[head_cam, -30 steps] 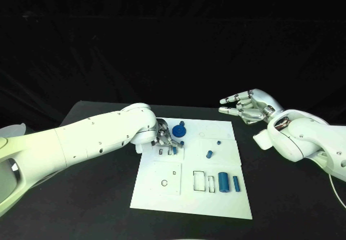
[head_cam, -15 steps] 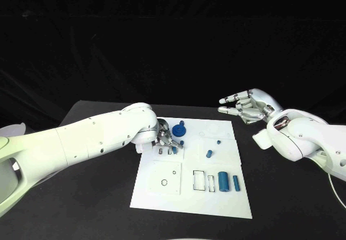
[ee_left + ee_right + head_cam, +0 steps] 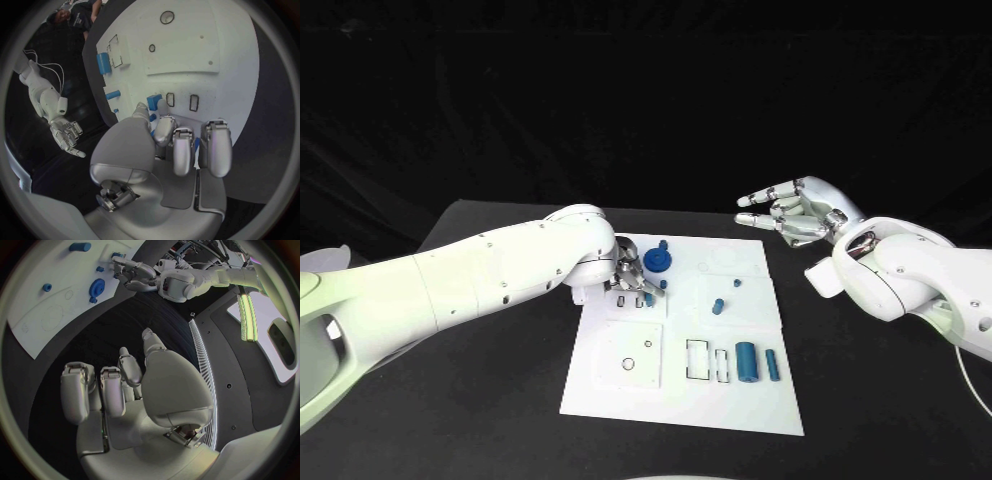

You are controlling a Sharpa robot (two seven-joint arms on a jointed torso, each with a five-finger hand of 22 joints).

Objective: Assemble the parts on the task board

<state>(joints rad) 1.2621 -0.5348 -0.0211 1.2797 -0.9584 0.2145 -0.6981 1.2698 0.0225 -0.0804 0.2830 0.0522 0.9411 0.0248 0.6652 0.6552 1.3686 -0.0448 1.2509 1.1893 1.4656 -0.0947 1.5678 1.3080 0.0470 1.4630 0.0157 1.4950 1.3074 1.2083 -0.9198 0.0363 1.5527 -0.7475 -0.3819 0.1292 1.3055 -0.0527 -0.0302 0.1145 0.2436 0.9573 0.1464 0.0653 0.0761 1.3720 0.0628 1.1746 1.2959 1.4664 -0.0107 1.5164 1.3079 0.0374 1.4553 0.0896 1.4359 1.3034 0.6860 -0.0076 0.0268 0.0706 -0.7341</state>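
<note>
Left hand [image 3: 629,277] over flat white task board [image 3: 678,400], near small blue peg [image 3: 154,100]; right hand [image 3: 798,213] beside board, fingers apart, empty.

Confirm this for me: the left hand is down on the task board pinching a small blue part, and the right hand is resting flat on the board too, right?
Not quite. The left hand is only hovering over the task board near a small blue part, and the right hand is not on the board either: the head view shows it raised beside the board's far right corner, holding nothing.
</note>
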